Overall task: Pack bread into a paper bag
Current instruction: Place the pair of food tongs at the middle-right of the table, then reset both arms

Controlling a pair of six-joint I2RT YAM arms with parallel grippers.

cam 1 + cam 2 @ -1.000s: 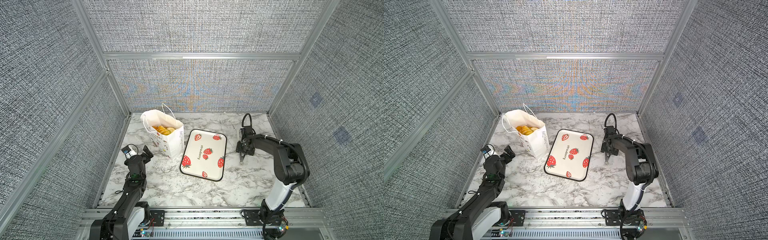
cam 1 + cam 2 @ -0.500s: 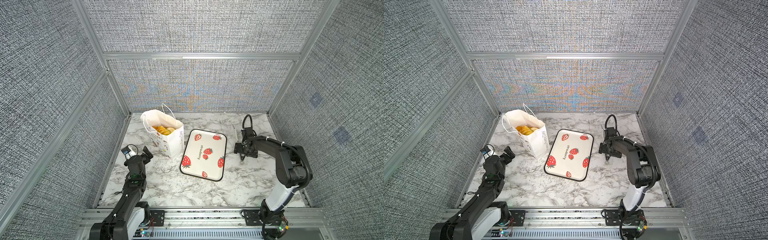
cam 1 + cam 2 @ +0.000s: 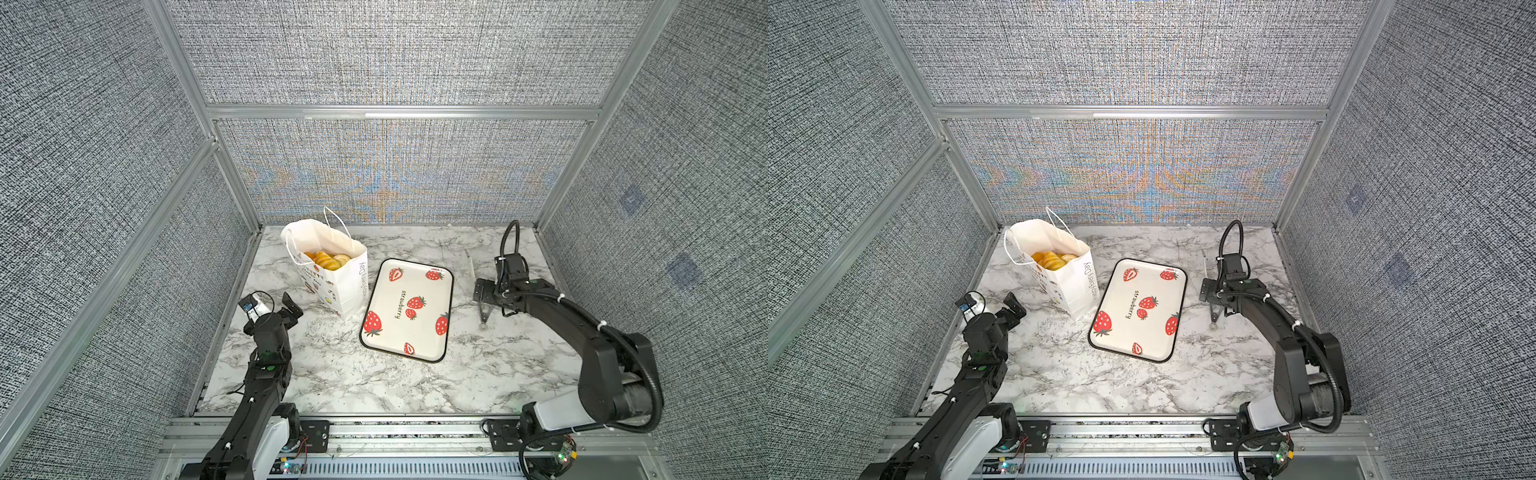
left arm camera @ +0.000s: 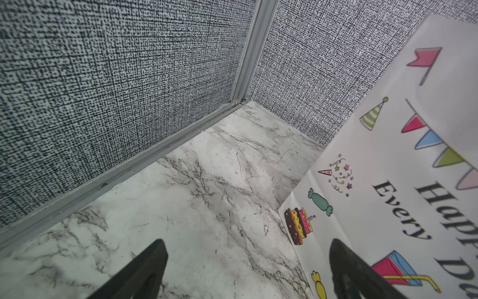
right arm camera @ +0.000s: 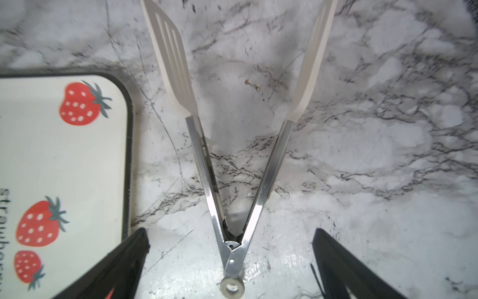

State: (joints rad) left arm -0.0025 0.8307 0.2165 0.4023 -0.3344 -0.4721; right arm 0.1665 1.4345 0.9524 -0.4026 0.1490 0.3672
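The white paper bag (image 3: 337, 277) (image 3: 1071, 280) stands upright at the back left of the marble top, its mouth open. Golden bread (image 3: 327, 260) (image 3: 1052, 260) shows inside it. In the left wrist view the printed side of the bag (image 4: 388, 181) fills one side. My left gripper (image 3: 272, 304) (image 3: 992, 305) (image 4: 247, 243) is open just in front of the bag, holding nothing. My right gripper (image 3: 482, 296) (image 3: 1211, 294) (image 5: 230, 233) is open above the table, with its fingers wide on either side of the hinge of the metal tongs (image 5: 232, 248), not touching them.
A strawberry-print tray (image 3: 395, 337) (image 3: 1121, 332) (image 5: 77, 160) with a black rim lies beside the bag. The tongs (image 3: 483, 313) (image 3: 1213, 312) lie spread in a V on the marble between the tray and the right wall. Grey fabric walls enclose three sides.
My right gripper has opened wide and let go of the tongs, which now lie on the table. Its wrist has risen clearly and turned a little. The left arm has barely moved.
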